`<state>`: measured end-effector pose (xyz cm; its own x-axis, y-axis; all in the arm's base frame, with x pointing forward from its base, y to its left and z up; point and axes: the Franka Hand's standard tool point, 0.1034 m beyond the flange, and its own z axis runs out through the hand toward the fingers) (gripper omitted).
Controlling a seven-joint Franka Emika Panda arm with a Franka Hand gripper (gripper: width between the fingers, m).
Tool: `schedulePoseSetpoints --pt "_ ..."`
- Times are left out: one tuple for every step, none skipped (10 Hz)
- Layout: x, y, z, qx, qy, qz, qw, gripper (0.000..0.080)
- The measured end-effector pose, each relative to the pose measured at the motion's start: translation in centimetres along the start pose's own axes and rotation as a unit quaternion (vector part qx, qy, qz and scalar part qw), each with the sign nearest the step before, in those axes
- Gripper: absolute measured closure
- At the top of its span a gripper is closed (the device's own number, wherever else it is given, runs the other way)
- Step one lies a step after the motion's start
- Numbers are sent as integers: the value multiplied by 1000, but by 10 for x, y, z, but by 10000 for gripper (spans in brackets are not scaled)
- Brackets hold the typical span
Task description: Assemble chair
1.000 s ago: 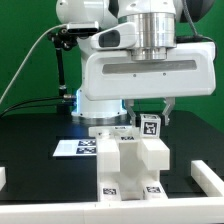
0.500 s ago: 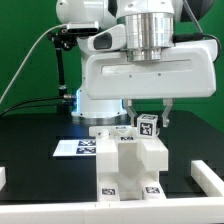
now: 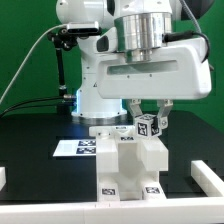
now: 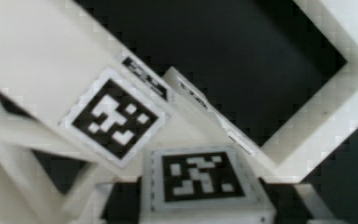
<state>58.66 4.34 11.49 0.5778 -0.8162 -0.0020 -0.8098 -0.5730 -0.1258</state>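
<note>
The partly built chair (image 3: 130, 160) is a white blocky piece with marker tags, standing at the front middle of the black table. My gripper (image 3: 149, 112) hangs just above its far right side and is shut on a small white chair part (image 3: 149, 125) with a tag on its face, resting on top of the chair. In the wrist view the held part (image 4: 197, 172) sits between my two grey fingers (image 4: 119, 198), with the chair's tagged slab (image 4: 114, 115) right behind it.
The marker board (image 3: 76, 147) lies flat on the table at the exterior view's left, behind the chair. White rails (image 3: 206, 178) border the table at the front corners. The arm's base (image 3: 95, 105) stands behind.
My gripper has turned in place with the small part in it. The chair has not moved.
</note>
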Motion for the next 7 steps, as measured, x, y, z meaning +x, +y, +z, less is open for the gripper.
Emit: schedulePoseSetpoints --pt "0 0 0 1 0 1 1000 515" --pt "0 0 0 1 0 -9 1000 460" --pt "0 0 0 1 0 -19 1000 460" --pt "0 0 0 1 0 -20 1000 277" --pt "2 0 -1 0 1 -118 993 277" --pt "2 1 -1 0 2 -195 981 174" --pt "-1 1 0 -2 0 -276 961 157"
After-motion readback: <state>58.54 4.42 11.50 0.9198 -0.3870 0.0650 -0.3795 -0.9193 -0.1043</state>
